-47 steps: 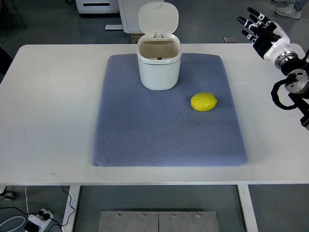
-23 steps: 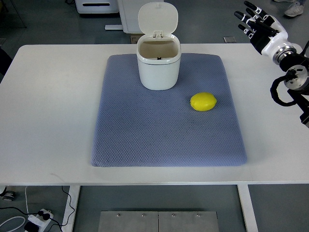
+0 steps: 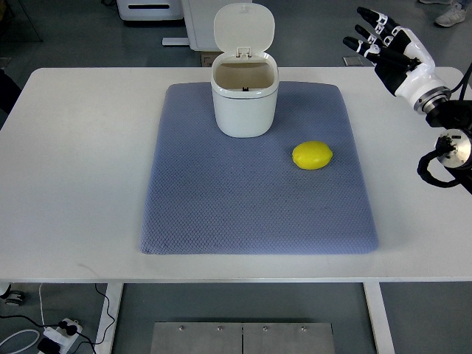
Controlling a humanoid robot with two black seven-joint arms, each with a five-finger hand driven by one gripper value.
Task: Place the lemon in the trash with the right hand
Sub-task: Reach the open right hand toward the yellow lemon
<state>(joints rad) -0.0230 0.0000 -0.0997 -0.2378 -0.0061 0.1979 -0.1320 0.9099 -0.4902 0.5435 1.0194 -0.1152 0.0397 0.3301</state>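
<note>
Well, room to move: I see bare tabletop on every side of the blue-grey quilted fabric mat (image 3: 258, 184), which lies square on the white rectangular table (image 3: 81, 162); the widest clear strip is to its left.
Edges: the mat's far edge runs just behind the bin, and its near edge stops short of the table's front edge.
Right hand: my black-and-white fingered robot hand (image 3: 387, 48) hangs above the table's far right corner, fingers spread apart and holding nothing, well clear of the mat.
Lemon: the smooth, bright yellow oval lemon (image 3: 312, 155) lies on the right half of the mat, near the bin's right front side but not touching it.
Bin: the small white plastic trash bin (image 3: 244, 103) stands upright on the mat's far edge, its hinged lid (image 3: 244, 28) flipped up and its mouth open.
Count: one lemon, one bin, one mat, one hand in view.
</note>
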